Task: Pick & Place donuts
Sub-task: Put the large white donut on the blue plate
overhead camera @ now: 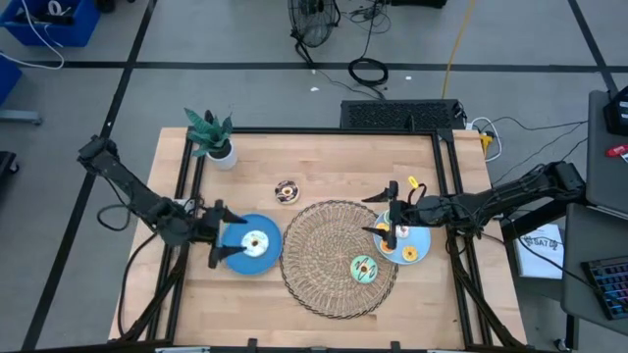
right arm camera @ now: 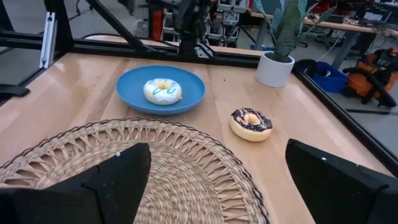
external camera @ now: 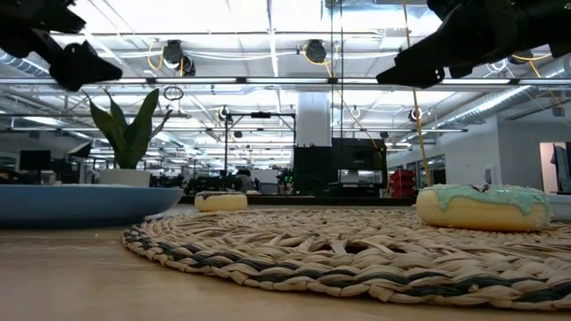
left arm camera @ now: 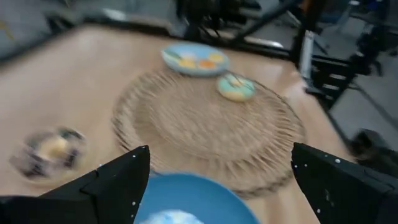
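A white-iced donut [overhead camera: 255, 241] lies on the left blue plate [overhead camera: 263, 261]. My left gripper [overhead camera: 224, 235] hovers open over that plate's left rim, and the donut [left arm camera: 174, 218] shows just below it. A green-iced donut [overhead camera: 364, 269] sits on the wicker mat [overhead camera: 334, 257]. A chocolate donut [overhead camera: 287, 191] rests on the bare table beyond the mat. Small orange and yellow donuts [overhead camera: 409, 254] lie on the right blue plate [overhead camera: 420, 238]. My right gripper [overhead camera: 381, 216] hangs open above the mat's right edge, beside that plate.
A potted plant [overhead camera: 211, 137] stands at the table's far left corner. A small yellow object [overhead camera: 412, 182] is attached to my right gripper's cable. Black frame rails [overhead camera: 186, 186] run along the left and right sides. Bare wood lies along the near edge.
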Available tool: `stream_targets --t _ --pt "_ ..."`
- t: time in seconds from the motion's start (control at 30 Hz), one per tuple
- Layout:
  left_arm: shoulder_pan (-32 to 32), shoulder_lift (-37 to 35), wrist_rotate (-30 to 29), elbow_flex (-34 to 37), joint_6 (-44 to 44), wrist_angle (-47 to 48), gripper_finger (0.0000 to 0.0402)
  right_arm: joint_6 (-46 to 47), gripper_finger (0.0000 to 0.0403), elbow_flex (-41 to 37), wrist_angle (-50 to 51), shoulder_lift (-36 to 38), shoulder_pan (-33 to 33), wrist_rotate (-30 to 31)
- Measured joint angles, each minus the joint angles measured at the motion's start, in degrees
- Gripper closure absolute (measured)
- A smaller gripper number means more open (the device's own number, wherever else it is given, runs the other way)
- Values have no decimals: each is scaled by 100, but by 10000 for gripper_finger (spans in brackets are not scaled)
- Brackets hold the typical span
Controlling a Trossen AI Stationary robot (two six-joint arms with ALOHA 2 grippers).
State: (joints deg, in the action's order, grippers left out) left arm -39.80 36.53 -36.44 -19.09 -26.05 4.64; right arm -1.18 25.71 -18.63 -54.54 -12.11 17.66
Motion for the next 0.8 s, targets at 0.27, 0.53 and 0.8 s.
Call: stream_targets --t 0.27,0.53,0.8 --pt "-351 -1213 -964 0 1626 91 24 154 46 0 -333 0 4 -1222" --pt "-143 -2141 -211 196 1804 383 17 737 46 2 -730 0 -3 -3086" --pt "412 -2401 1838 1483 1418 -1381 25 758 46 2 -743 0 -1 -3107"
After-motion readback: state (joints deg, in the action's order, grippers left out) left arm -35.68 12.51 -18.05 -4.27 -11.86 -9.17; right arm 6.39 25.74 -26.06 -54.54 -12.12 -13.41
